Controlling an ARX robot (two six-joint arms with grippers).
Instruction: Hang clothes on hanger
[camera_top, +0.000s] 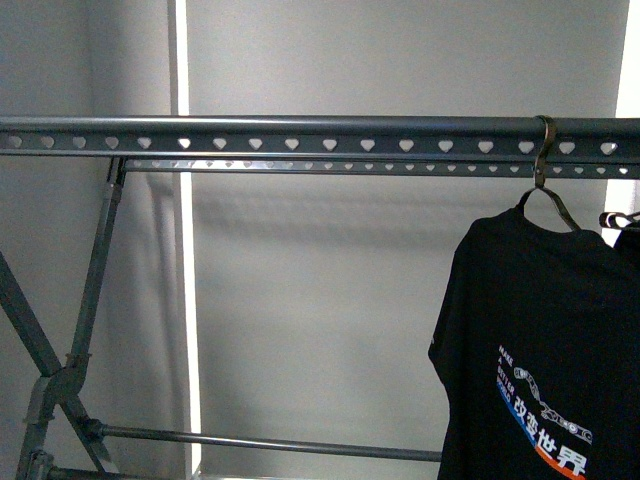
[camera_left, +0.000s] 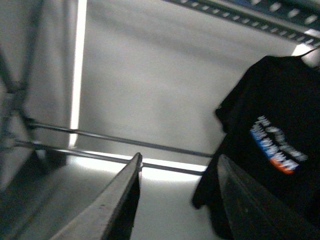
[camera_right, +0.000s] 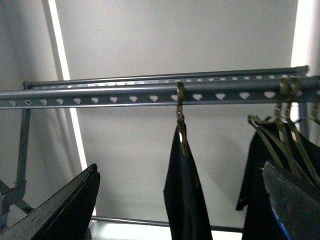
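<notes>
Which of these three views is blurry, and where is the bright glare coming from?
Left wrist view: the softest, the T-shirt print smeared, a bright band glaring along the floor line and up a vertical strip. Front view: sharp, the rack rail holes crisp, a bright vertical strip at left. Right wrist view: fairly sharp, with overexposed strips at both sides.

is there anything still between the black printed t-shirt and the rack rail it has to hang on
Nothing visible. The T-shirt already hangs from the rack rail by its wire hanger's hook, looped over the rail. Both grippers, left gripper and right gripper, are open, empty and apart from it.
</notes>
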